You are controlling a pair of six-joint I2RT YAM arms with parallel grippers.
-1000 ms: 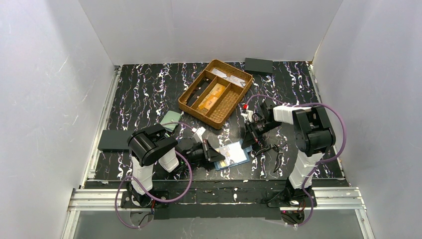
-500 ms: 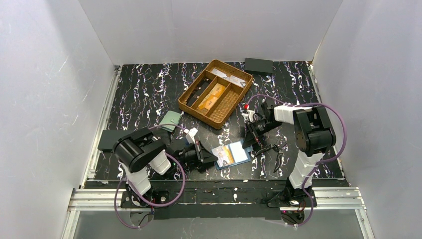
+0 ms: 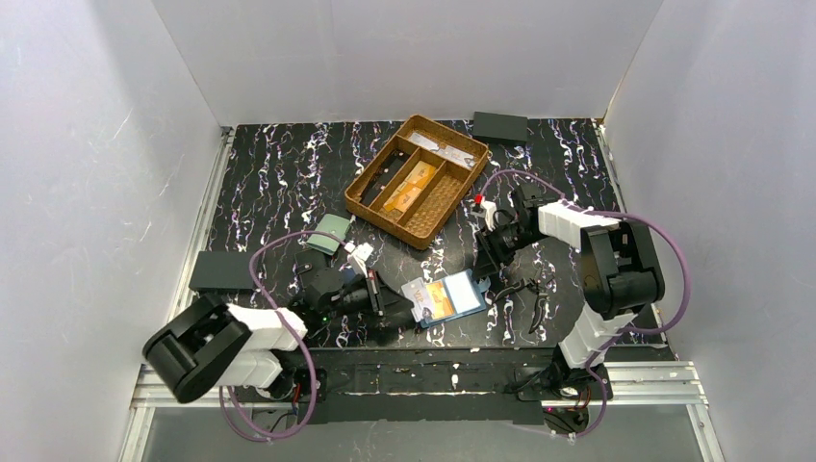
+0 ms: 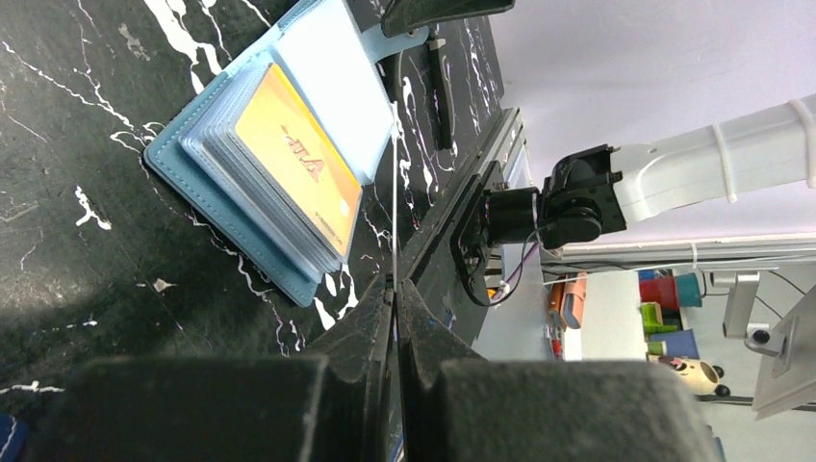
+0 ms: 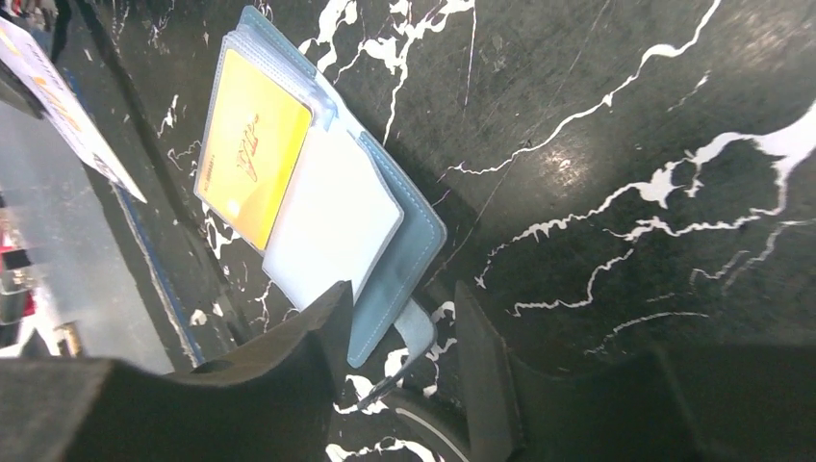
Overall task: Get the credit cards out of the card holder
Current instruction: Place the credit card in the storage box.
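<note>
The light-blue card holder [image 3: 452,296] lies open near the table's front edge, with an orange credit card [image 3: 439,298] showing in its clear sleeves. My left gripper [image 3: 396,302] is just left of it, shut on another thin credit card [image 3: 416,290]. That card is edge-on in the left wrist view [image 4: 395,202] and clear of the holder [image 4: 207,188]. My right gripper [image 5: 399,294] stands open with a finger on each side of the holder's snap tab [image 5: 416,327]. It is at the holder's right edge [image 3: 484,275]. The orange card [image 5: 252,159] shows beside a blank sleeve.
A wicker tray [image 3: 358,204] behind the holder has orange cards in a middle compartment. A pale green wallet [image 3: 333,231] lies left of the tray. A dark flat box [image 3: 219,271] sits at the left edge and another [image 3: 499,126] at the back. A thin black object [image 3: 527,289] lies right of the holder.
My left arm has drawn back to the left, its gripper pulling a card out of the holder. The right gripper's jaws have opened off the snap tab.
</note>
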